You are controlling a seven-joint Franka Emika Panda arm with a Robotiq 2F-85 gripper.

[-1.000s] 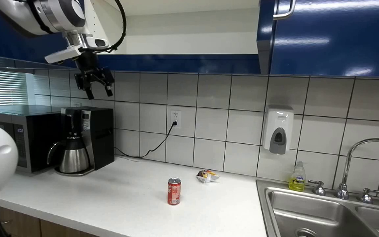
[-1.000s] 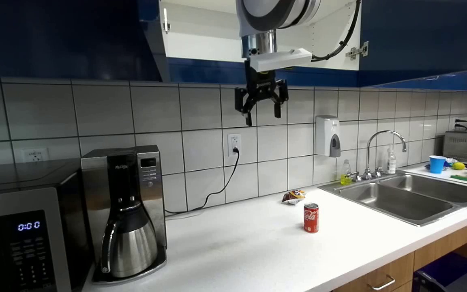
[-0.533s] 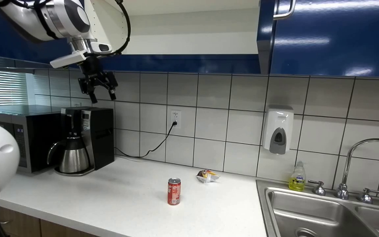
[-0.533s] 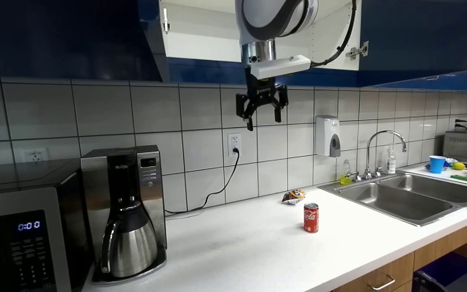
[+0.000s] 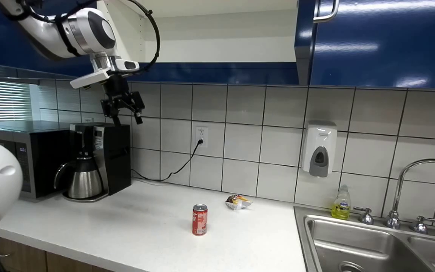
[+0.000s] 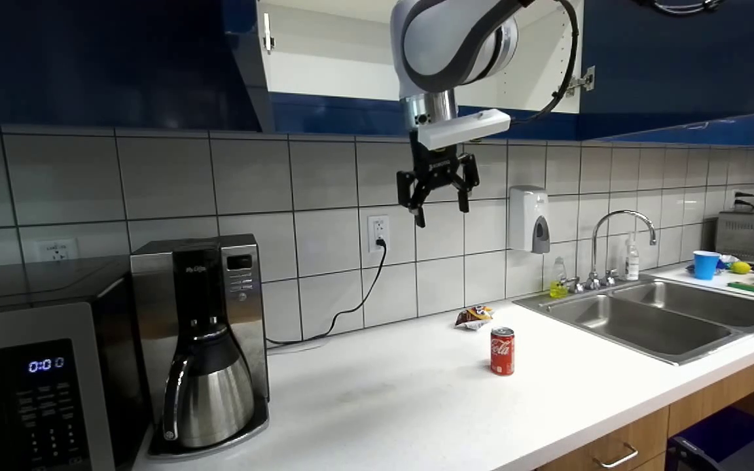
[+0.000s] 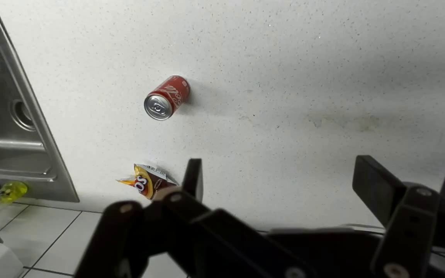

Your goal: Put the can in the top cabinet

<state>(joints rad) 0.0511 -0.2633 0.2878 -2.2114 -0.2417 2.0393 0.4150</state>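
Can (image 6: pixel 502 351), red, stands upright on the counter (image 5: pixel 145 238), apart from the sink (image 5: pixel 344 238) and to one side of it; nothing else touches it. Contents cannot be verified: if full, expect some weight and a firm wall; if drained, little weight and a wall that dents under a hard squeeze. Either way the painted metal is judged smooth and liable to slip or turn, and the cylinder may tip if nudged high. Recommended hold: the straight sides, about mid-height or slightly above, fingers (image 7: pixel 377 189) squarely opposed across the diameter, clear of the silvery top (image 7: pixel 158 107), with moderate force. Packet (image 5: pixel 238 201) noted near the can, closer to the sink; a finger lowered wide on that side could, in judgement, brush it. Gripper (image 6: pixel 442 217) hangs pointing down, high over the counter, farther from the sink than the can; its fingers are spread wide and nothing is held. The can therefore lies below it and toward the sink; in the wrist view it sits off to the sink side of the gap, not between the fingers. Travel toward the sink, then descent, is judged necessary before any grasp; exact depth from the gripper cannot be read off these views. Cabinet (image 5: pixel 217 47), the destination, is well above the sink's level, its interior exposed in both exterior views; delivery has not yet begun.
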